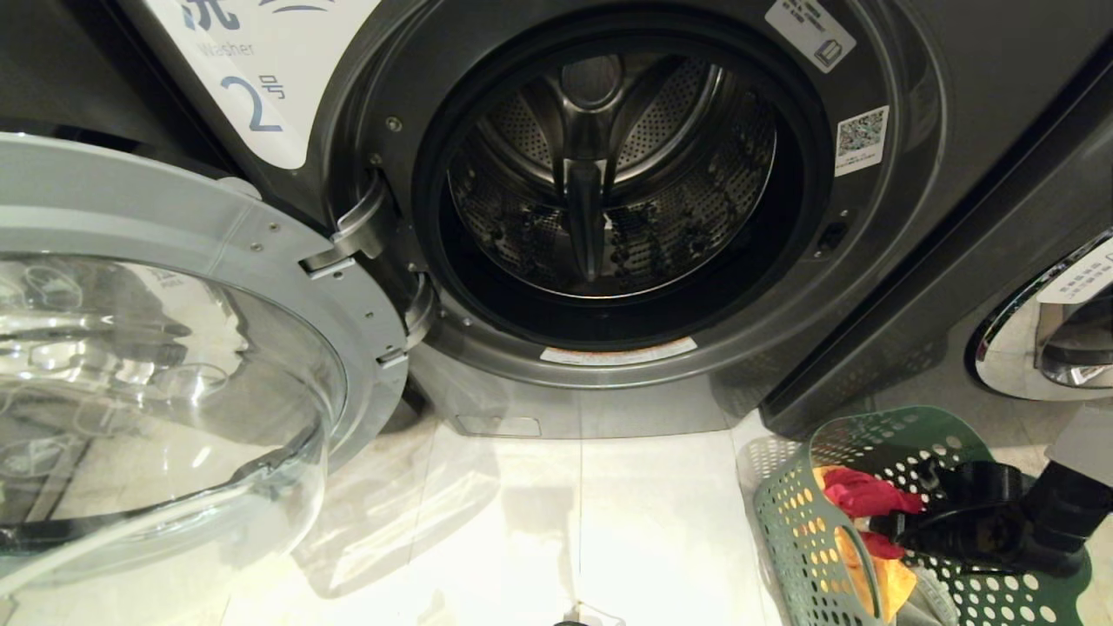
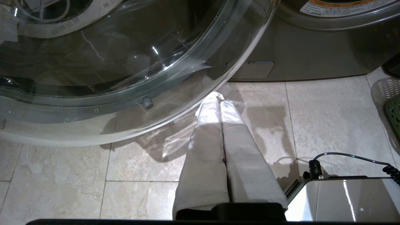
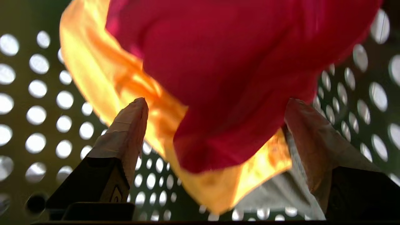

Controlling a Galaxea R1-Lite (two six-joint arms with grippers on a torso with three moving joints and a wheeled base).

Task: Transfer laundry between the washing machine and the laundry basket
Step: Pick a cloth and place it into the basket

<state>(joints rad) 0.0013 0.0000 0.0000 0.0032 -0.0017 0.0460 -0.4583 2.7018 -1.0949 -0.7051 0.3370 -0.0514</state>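
The right pincer (image 3: pixel 215 103) is spread wide inside the basket (image 1: pixel 787 513) at five o'clock, positioned to take the red garment (image 3: pixel 237 68). The left pincer (image 2: pixel 218 97) is pressed together, parked by the washing machine's (image 1: pixel 869 287) open door (image 1: pixel 217 261).

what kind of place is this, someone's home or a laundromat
Probably a laundromat or shared laundry room: the washing machine wears a big number 2 label and QR stickers, a second machine stands right beside it, and the floor is tiled.

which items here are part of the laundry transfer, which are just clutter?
Job: washing machine with door open, laundry basket, pink-red garment, yellow-orange garment, right gripper open in the basket.
Bystanders: neighbouring machine, left gripper.
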